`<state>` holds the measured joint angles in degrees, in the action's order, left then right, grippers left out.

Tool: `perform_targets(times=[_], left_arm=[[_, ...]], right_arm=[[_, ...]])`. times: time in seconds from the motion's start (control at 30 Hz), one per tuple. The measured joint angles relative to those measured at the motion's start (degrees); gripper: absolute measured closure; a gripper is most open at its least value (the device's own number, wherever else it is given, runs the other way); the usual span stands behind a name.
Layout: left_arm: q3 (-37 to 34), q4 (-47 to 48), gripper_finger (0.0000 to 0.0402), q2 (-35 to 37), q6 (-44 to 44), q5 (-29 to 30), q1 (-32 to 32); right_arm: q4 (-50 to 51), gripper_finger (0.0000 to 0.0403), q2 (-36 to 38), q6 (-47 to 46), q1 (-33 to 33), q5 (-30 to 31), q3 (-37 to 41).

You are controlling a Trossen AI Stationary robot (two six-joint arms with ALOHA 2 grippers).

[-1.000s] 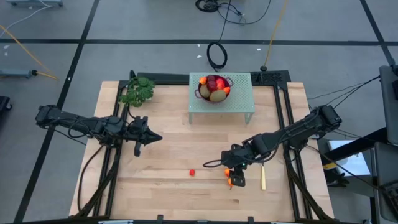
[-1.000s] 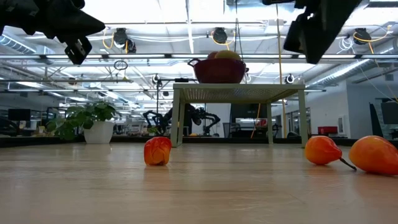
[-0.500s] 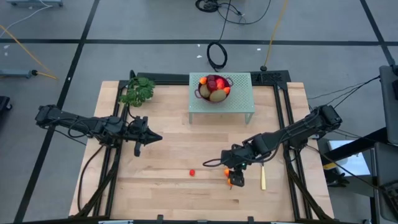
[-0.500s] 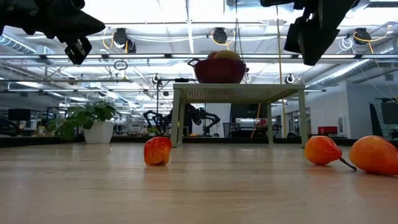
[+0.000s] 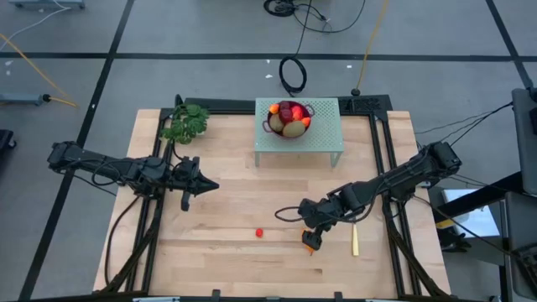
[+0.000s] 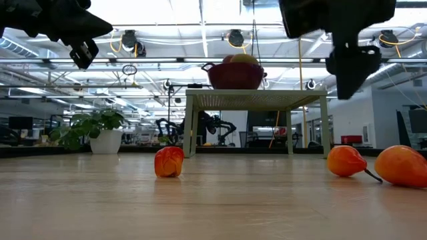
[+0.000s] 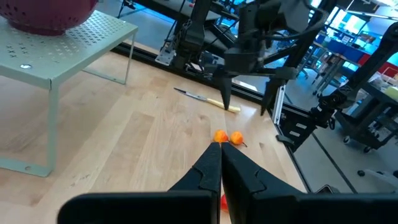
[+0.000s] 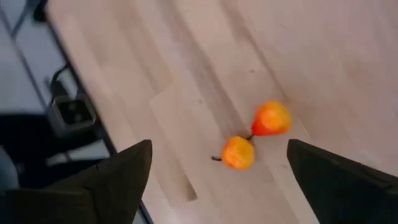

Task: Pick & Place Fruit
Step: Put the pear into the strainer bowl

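While the left claw [image 5: 186, 204] stays together, the right claw [image 8: 217, 177] gapes above two orange fruits [image 8: 238, 152].

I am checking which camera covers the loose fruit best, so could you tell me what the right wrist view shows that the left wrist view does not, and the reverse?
Only the right wrist view shows the right gripper's own open fingers from behind, spread either side of the fruit.

Only the left wrist view shows the slim knife, the green stand carrying the red bowl, and the shut left gripper.

Both show the two small orange-red fruits lying side by side on the wooden table.
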<state>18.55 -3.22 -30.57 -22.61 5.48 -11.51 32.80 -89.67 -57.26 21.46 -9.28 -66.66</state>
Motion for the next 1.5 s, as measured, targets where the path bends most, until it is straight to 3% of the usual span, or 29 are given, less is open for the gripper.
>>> perform_targets(times=[0.27,0.47,0.83,1.5], left_arm=[[0.00,0.02,0.0392,0.00,-0.22,0.00,0.00],[0.02,0.00,0.0392,0.00,-0.37,0.00,0.00],[0.02,0.00,0.0392,0.00,0.04,0.02,0.00],[0.02,0.01,0.0392,-0.02,-0.02,0.01,0.00]], right_arm=[[-2.14,0.0036,0.00,-18.89,-0.80,3.27,3.77],[-2.79,0.0034,0.00,-25.67,0.13,8.39,4.05],[-2.99,0.0037,-5.19,-30.14,2.68,11.13,4.05],[-4.79,0.0037,-9.81,-27.38,3.65,10.69,3.73]])
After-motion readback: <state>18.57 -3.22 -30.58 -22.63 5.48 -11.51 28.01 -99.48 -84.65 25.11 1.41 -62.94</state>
